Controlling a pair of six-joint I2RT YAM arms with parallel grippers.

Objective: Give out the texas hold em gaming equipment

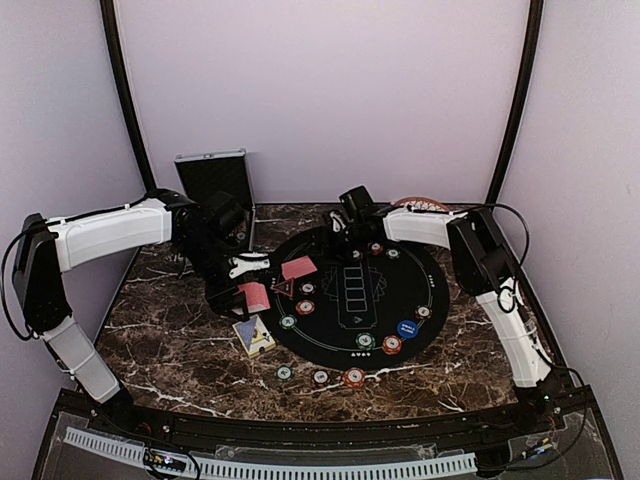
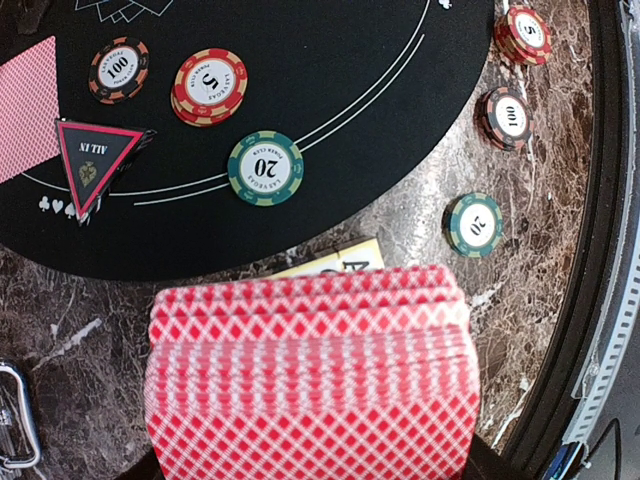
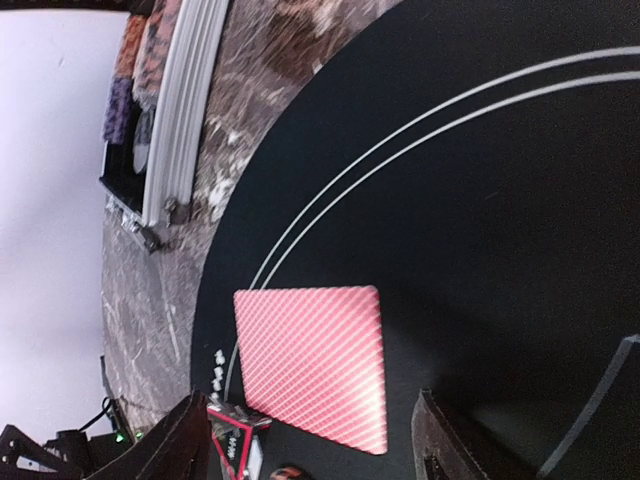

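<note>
My left gripper is shut on a deck of red-backed playing cards, held over the marble just off the mat's left edge; the deck hides its fingers in the left wrist view. A single red-backed card lies face down on the black mat. My right gripper is open just above the mat, both fingers short of the card, touching nothing. The black triangle marker lies beside that card. Poker chips sit on the mat, such as a green one, and three more rest on the marble in front.
An open silver case stands at the back left with chips in it. A woven dish shows behind the right arm. A yellow card box lies on the marble below the left gripper.
</note>
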